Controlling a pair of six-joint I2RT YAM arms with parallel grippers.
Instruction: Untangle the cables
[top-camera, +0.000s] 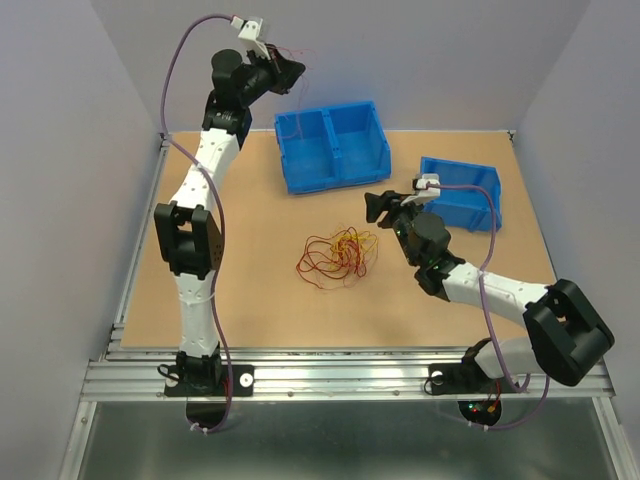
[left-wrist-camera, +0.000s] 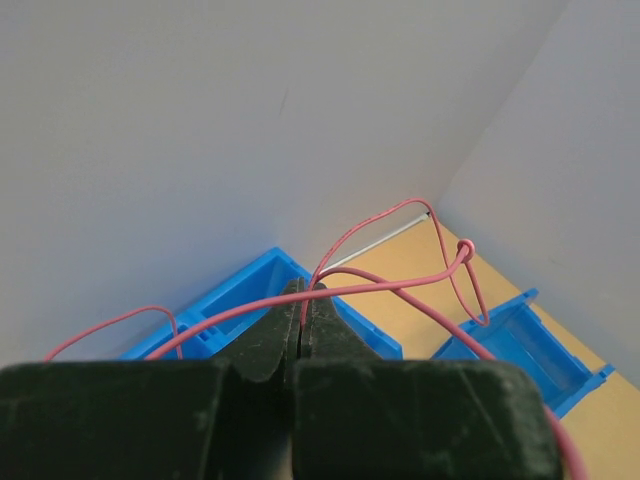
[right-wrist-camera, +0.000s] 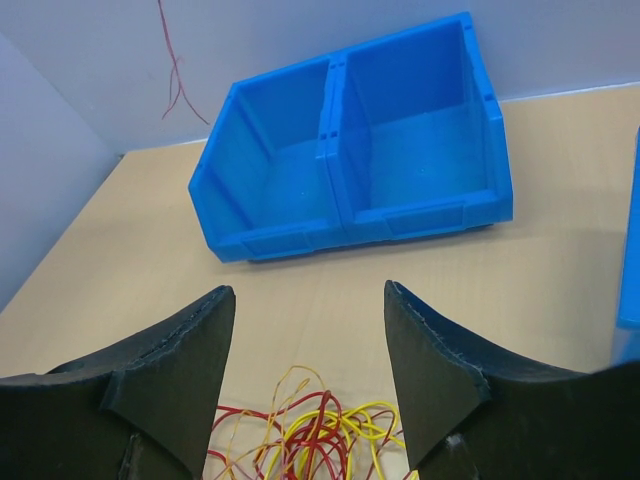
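Left claw clenched on one red wire. Right claw released, tangle just below it. Wires look light and springy; I'd pinch one outer loop.

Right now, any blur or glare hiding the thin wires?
Top view: even light, no glare; the wire pile shows, but strands merge. Left wrist: the left gripper is dark and soft up close, the red wire it pinches crisp against the wall. Right wrist: double blue bin sharp, pile cut off by the bottom edge.
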